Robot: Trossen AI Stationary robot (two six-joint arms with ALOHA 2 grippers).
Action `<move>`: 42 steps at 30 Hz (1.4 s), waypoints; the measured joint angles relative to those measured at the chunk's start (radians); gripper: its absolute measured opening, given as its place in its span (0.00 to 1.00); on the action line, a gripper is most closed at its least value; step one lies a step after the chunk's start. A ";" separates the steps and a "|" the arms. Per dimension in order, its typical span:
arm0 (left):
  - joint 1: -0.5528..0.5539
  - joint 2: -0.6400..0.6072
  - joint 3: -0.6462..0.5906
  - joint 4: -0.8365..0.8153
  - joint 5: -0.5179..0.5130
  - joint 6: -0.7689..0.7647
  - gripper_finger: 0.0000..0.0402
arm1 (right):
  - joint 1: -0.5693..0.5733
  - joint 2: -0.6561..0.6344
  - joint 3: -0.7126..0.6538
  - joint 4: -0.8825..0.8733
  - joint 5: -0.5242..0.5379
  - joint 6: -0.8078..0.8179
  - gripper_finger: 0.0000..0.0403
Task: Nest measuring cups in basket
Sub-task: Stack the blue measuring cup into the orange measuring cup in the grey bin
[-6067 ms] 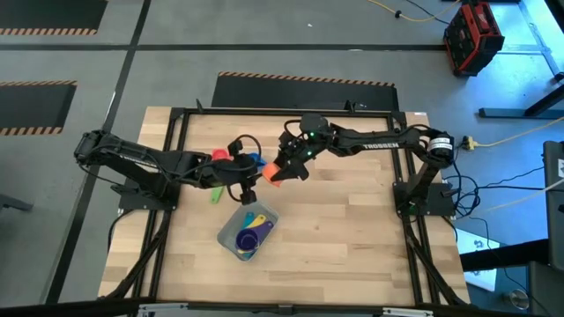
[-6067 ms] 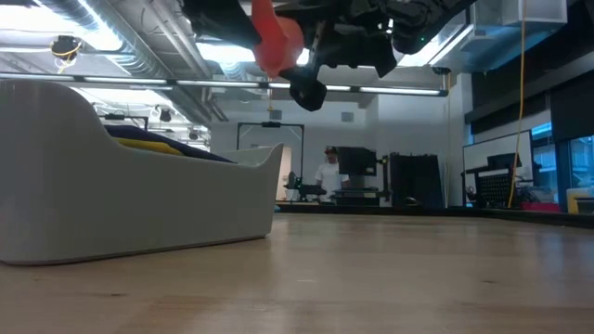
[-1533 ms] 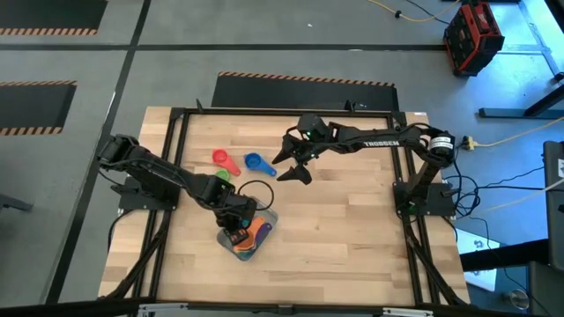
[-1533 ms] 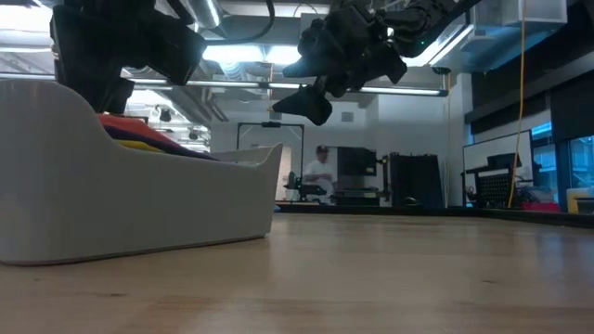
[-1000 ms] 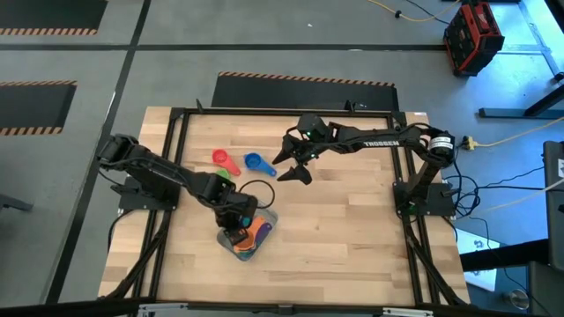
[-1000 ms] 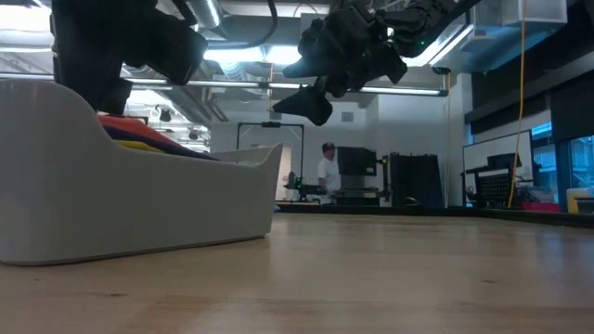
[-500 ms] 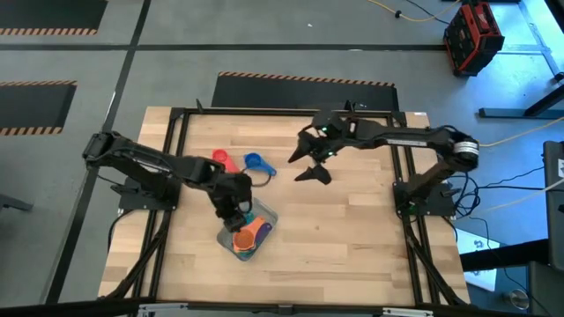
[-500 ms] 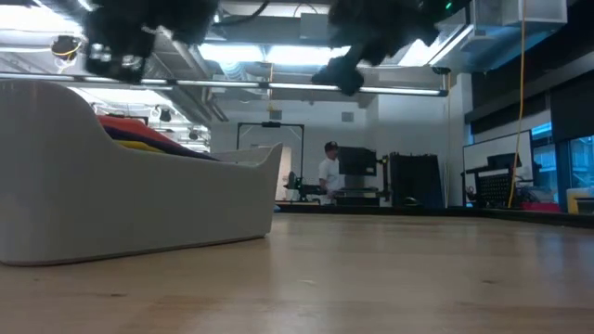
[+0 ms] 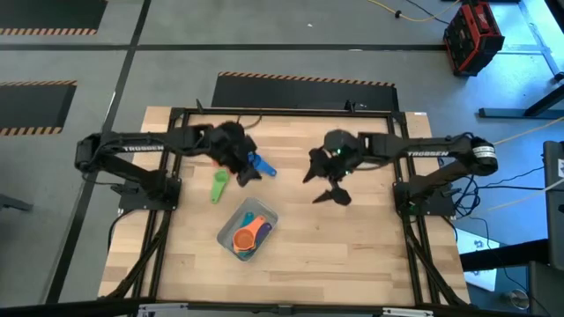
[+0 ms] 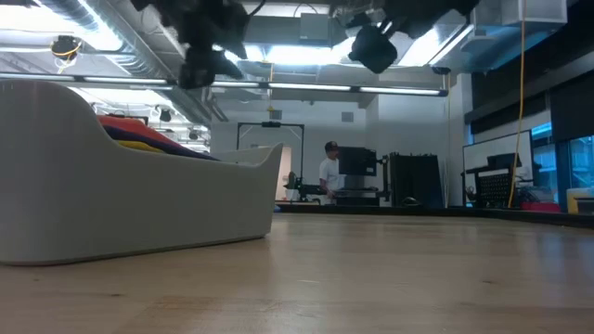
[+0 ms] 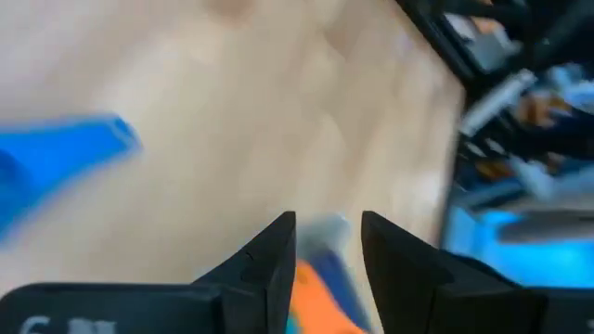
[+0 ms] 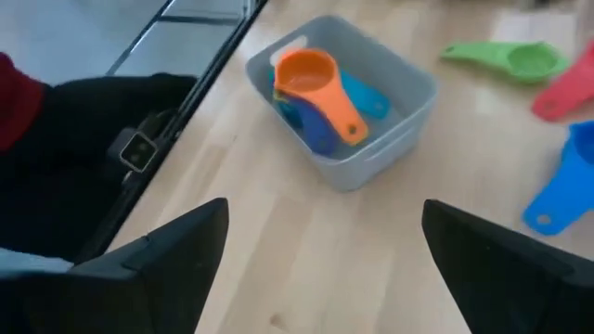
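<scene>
basket (image 9: 231, 225): holds orange cup (image 12: 309, 73) on top | green cup (image 9: 218, 185), blue cup (image 9: 259, 164): on table

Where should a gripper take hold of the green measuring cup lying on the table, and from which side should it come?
Probably by the handle. The green measuring cup lies flat on the table, apart from the basket, bowl opening upward. Coming straight down from above, fingers across the narrow, flat handle, looks safest.

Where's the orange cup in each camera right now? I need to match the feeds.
High view: orange cup in the basket, below centre.
Low view: only an orange-red edge shows above the basket wall, at left.
Left wrist view: blurred orange patch between the fingers.
Right wrist view: top of the stack.
Shared landmark: the basket.
</scene>
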 joint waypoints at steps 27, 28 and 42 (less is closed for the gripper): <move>0.297 0.264 0.000 0.165 -0.206 0.836 0.29 | 0.076 0.003 -0.151 0.241 0.207 0.186 0.90; 0.297 0.281 0.000 0.160 -0.205 0.845 0.29 | 0.076 0.003 -0.151 0.241 0.206 0.188 0.90; 0.294 0.439 0.000 0.095 -0.158 0.916 0.29 | 0.076 0.003 -0.151 0.240 0.205 0.178 0.90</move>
